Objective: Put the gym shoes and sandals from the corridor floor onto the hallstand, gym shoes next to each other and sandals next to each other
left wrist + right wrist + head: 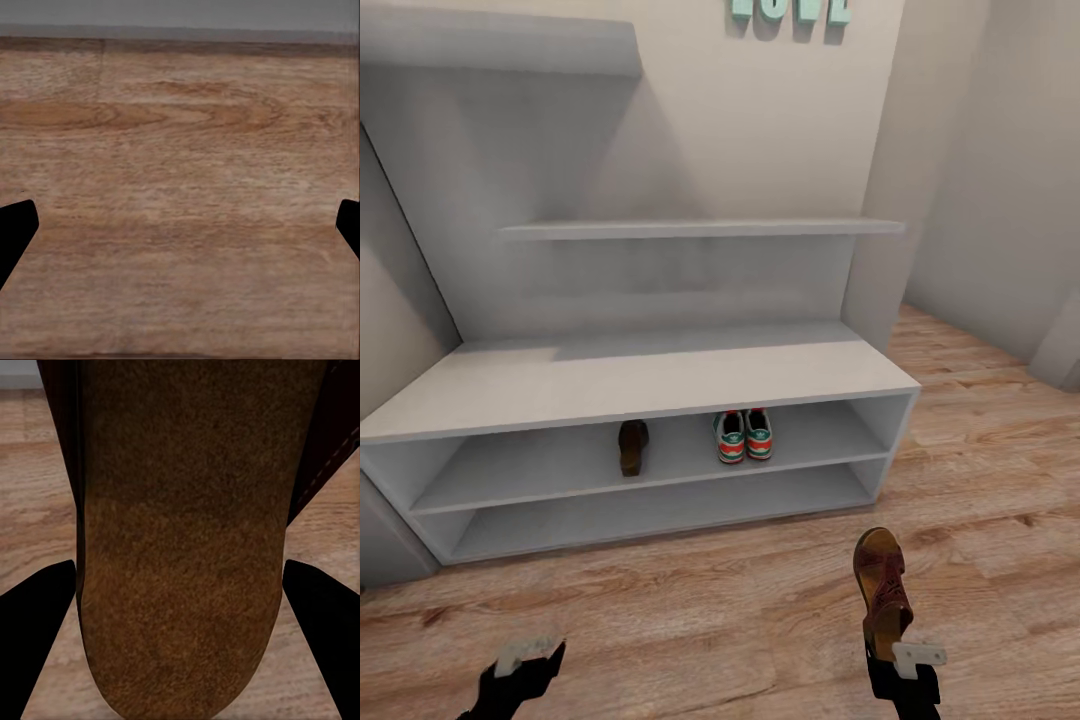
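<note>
A: Your right pincer (890, 640) has the second sandal (882, 585) clamped at one end, the rest of it sticking out ahead toward the hallstand (660, 385). In the right wrist view the sole (180, 555) sits between the two dark fingers (37, 622), both pressed to its edges. Your left pincer (525, 665) hangs spread wide over the corridor floor (180, 187) with nothing between its fingers.

B: And what's already on the rack?

A: The two gym shoes (743, 436) stand side by side, touching, in the upper open compartment, right of centre. The first sandal (632, 445) is in that same compartment, left of the shoes with a gap between.

B: So what can go wrong for you from here?

A: Mostly the entry. The compartment is low, and you carry the sandal long-ways out in front. Come in too high and its free end will likely catch the edge of the flat top; too low and it meets the shelf lip. Either knock could twist it out of an end-only grip and drop it on the floor.

B: Anything about the spot?

A: Yes. The sandals must end up neighbours, so aim just beside the first one. The gap toward the gym shoes looks narrow; drift right and you may shove the shoes apart, or nudge the parked sandal deeper. Let go only once the sole rests flat on the shelf.
</note>
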You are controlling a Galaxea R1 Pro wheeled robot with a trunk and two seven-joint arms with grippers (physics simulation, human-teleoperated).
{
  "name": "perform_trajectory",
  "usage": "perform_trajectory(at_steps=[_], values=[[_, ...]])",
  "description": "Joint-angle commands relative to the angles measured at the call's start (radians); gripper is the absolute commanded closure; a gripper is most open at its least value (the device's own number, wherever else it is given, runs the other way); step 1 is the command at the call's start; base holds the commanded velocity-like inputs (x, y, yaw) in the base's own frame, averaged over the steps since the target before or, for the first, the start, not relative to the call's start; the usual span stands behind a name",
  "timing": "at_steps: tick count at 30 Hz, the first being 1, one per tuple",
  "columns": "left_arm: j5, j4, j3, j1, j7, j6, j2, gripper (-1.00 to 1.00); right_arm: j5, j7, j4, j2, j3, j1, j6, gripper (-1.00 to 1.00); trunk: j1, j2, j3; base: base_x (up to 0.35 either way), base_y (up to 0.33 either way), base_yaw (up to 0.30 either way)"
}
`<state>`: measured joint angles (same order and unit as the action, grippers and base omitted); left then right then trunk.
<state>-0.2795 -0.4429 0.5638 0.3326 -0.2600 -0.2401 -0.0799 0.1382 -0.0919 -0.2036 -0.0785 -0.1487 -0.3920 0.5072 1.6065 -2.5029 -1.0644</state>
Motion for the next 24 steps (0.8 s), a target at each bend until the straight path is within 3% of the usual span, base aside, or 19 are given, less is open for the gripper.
perform_trajectory(at_steps=[1,7,9,13,24], values=[[-0.001,0.000,0.008,-0.008,-0.015,-0.012,-0.003,-1.00,0.011,-0.005,0.001,0.000,-0.005,-0.001,0.003,1.00,0.000,0.000,-0.001,0.000,0.000,0.000],[0.066,0.000,0.008,-0.067,-0.088,-0.063,-0.030,-1.00,0.010,-0.005,0.001,0.001,-0.005,-0.001,0.004,1.00,0.000,0.000,-0.001,0.000,0.000,0.000],[0.091,0.006,0.008,-0.083,-0.142,-0.073,-0.055,-1.00,0.010,-0.005,0.001,0.002,-0.005,-0.001,0.004,1.00,0.000,0.000,-0.001,0.000,0.000,0.000],[0.094,0.007,0.008,-0.084,-0.149,-0.074,-0.059,-1.00,0.011,-0.005,0.002,0.002,-0.005,-0.001,0.004,1.00,0.000,0.000,-0.001,-0.051,0.050,0.000],[0.094,0.009,0.008,-0.084,-0.150,-0.074,-0.061,-1.00,0.010,-0.005,0.003,0.002,-0.005,-0.001,0.004,1.00,0.000,0.000,-0.001,-0.218,0.217,0.012]])
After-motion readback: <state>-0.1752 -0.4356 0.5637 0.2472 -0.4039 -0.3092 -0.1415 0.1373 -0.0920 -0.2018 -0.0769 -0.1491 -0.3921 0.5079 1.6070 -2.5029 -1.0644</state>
